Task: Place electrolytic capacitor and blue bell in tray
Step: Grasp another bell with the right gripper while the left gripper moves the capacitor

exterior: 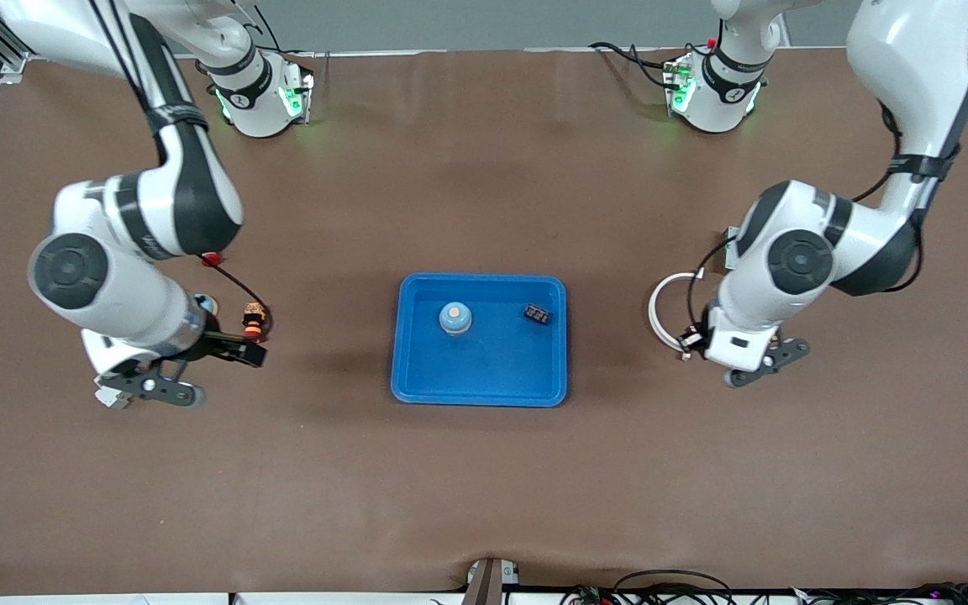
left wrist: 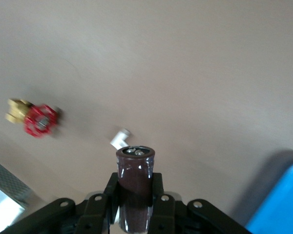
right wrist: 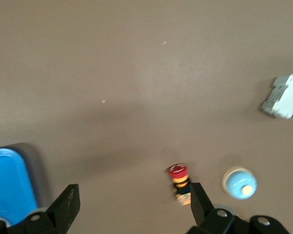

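Note:
My left gripper [exterior: 740, 353] is shut on the electrolytic capacitor [left wrist: 135, 165], a dark brown cylinder with a metal top. It holds it over the bare table at the left arm's end, beside the blue tray [exterior: 492, 361]; the tray's corner shows in the left wrist view [left wrist: 283, 204]. One blue bell [exterior: 455, 318] stands in the tray. A second blue bell [right wrist: 239, 183] sits on the table by my right arm, partly hidden in the front view [exterior: 205, 302]. My right gripper [exterior: 232, 349] is open and empty [right wrist: 134, 200] above the table between that bell and the tray.
A small black part [exterior: 537, 315] lies in the tray. A red and yellow push-button [exterior: 255, 322] stands by my right gripper. A grey-white block [right wrist: 283, 97] lies farther off. A red-handled brass valve [left wrist: 36, 119] and a white elbow piece [left wrist: 119, 139] lie near my left gripper.

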{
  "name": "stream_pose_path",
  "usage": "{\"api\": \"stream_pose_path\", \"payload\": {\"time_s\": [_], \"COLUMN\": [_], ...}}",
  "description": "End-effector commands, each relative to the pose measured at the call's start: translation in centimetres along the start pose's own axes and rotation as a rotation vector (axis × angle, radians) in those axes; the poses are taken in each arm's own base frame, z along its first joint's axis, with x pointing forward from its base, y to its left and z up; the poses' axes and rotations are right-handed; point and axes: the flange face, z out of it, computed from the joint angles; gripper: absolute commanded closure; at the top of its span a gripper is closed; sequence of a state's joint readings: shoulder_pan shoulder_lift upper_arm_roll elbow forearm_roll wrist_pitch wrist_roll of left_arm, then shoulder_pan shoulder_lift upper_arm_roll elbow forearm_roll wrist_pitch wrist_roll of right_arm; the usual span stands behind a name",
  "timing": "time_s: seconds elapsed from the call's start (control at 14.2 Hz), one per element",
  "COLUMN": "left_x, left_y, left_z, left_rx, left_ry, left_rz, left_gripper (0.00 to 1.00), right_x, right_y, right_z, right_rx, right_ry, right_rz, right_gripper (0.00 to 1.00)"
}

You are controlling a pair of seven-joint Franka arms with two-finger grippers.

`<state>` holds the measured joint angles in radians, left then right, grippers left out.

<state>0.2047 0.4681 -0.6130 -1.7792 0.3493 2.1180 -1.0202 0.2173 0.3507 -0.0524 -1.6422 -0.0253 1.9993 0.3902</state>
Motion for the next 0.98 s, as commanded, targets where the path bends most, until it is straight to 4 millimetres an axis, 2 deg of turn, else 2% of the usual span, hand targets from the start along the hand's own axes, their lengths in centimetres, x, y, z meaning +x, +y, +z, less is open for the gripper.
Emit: {"api": "stream_pose_path", "payload": {"time_s": [0.0, 0.21, 0.28, 0.35, 0.56, 0.91], "left_x": [-0.6, -2.8, -3.3, -3.8, -5.0, -6.1], "left_y": [2.9, 6.3, 7.3, 8.1, 9.9, 11.8], "left_z": [-0.7, -0.1, 0.2, 0.7, 1.7, 2.8], "left_rx": [-0.025, -0.038, -0.044, -0.044, -0.05, -0.06], "left_ry": [-0.016, -0.029, -0.033, -0.041, -0.06, -0.077], "left_rz": [-0.056, -0.106, -0.122, -0.131, -0.155, -0.191], "left_gripper": [1.0, 1.0, 1.0, 1.0, 1.0, 1.0], "right_x": [-3.5, -3.9, -4.3, -4.9, -6.5, -8.4], "right_y": [5.5, 14.1, 16.5, 17.7, 20.6, 21.0], "right_z": [2.1, 5.2, 6.6, 7.9, 10.5, 13.8], "right_rx": [0.025, 0.035, 0.054, 0.072, 0.068, 0.069], "right_ry": [0.028, 0.022, 0.001, 0.008, 0.019, 0.018], "right_rz": [-0.06, -0.09, -0.075, -0.074, -0.108, -0.096], "right_gripper": [0.0, 0.0, 0.0, 0.0, 0.0, 0.0]}}
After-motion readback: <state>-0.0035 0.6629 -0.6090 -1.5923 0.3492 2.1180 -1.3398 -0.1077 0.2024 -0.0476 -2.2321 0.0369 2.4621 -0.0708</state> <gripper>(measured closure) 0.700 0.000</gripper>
